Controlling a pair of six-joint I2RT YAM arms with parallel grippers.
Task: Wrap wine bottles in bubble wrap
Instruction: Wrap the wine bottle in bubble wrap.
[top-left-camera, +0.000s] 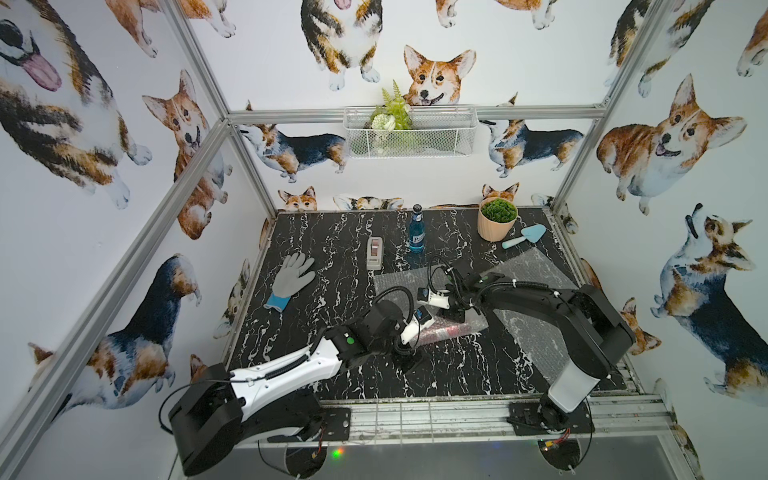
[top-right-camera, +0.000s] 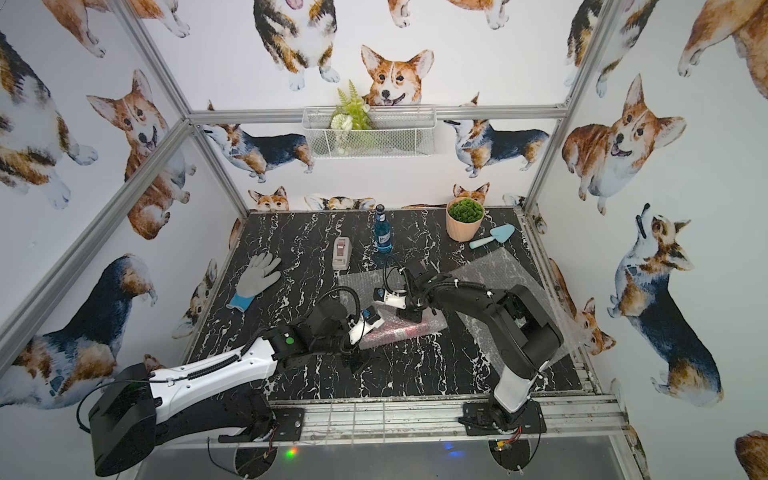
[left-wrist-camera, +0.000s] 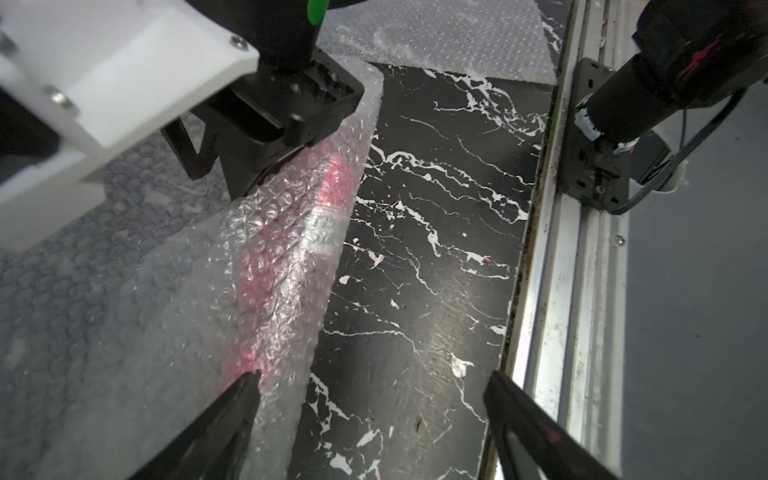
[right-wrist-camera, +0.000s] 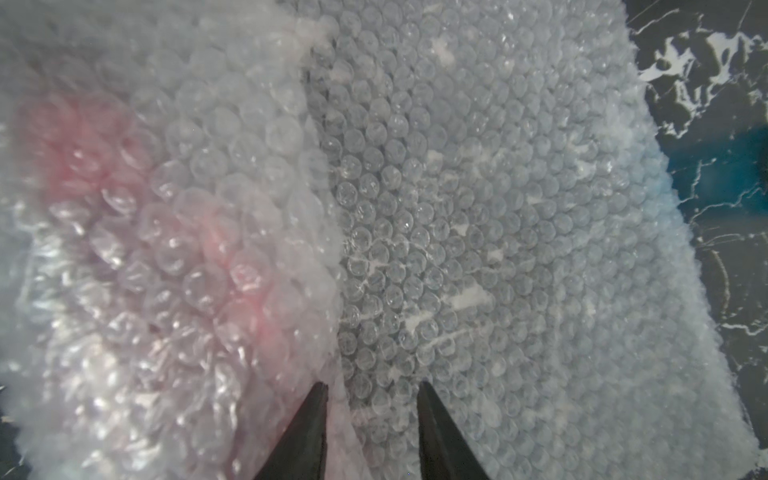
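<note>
A red-pink wine bottle (top-left-camera: 451, 331) lies on its side, rolled inside a bubble wrap sheet (top-left-camera: 395, 282) at the table's middle; its pink glass shows through the film (left-wrist-camera: 286, 266). My left gripper (left-wrist-camera: 372, 386) is open wide at one end of the roll. One finger (left-wrist-camera: 243, 395) touches the wrap and the other hangs over bare table. My right gripper (right-wrist-camera: 372, 388) stands over the other end (top-left-camera: 455, 316), jaws a little apart and straddling the folded wrap's edge. The blue wine bottle (top-left-camera: 416, 232) stands upright at the back. A second bubble wrap sheet (top-left-camera: 532, 266) lies flat to the right.
A grey tape dispenser (top-left-camera: 375, 252) and a grey glove (top-left-camera: 291, 278) lie to the left. A potted plant (top-left-camera: 496, 220) and a light blue trowel (top-left-camera: 525, 236) sit at the back right. A metal rail (left-wrist-camera: 561, 291) runs along the table's front edge.
</note>
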